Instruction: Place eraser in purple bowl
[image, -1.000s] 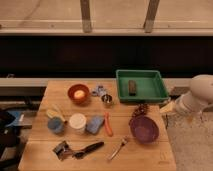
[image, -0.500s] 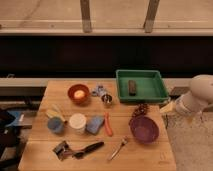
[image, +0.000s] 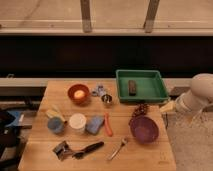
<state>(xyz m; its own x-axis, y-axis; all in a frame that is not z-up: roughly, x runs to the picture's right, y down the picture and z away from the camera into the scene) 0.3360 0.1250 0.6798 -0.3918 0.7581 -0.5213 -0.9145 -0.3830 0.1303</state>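
The eraser (image: 132, 87), a small dark oblong block, lies in the green tray (image: 150, 95) at the back right of the wooden table. The purple bowl (image: 144, 129) stands at the front right of the table with nothing visible inside it. My gripper (image: 167, 107) is at the end of the pale arm (image: 199, 95) coming in from the right. It hovers by the table's right edge, in front of the tray's right corner and behind and to the right of the purple bowl. It holds nothing that I can see.
An orange bowl (image: 79, 93) with a pale object, metal cups (image: 103, 95), a blue cup (image: 55, 125), a white cup (image: 77, 121), a blue cloth (image: 94, 125), an orange stick (image: 107, 125), a black-handled utensil (image: 84, 149), a fork (image: 117, 148) and a dark red item (image: 140, 110) lie on the table.
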